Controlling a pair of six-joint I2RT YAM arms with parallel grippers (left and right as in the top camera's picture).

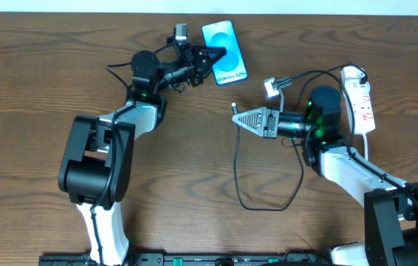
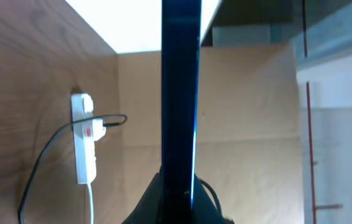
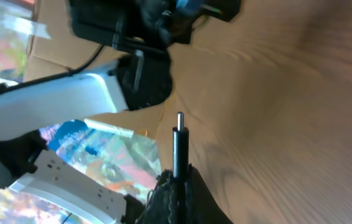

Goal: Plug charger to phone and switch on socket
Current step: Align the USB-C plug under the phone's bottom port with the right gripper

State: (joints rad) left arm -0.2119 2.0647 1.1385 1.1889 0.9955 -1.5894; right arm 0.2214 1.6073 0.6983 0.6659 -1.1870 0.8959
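Overhead: left gripper (image 1: 215, 53) pinches the phone (image 1: 226, 38), covering its edge. Right gripper (image 1: 236, 117) clamps the charger (image 1: 237, 166) tip, too small to read. Socket (image 1: 360, 100) switch positions unclear.

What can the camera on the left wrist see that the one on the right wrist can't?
Only the left wrist view shows the socket lying on the table, and the phone right up close, edge-on, gripped in the left jaws. Only the right wrist view shows the charger's tip poking out of the right jaws, and the left arm across from it. Both views show the wooden table.
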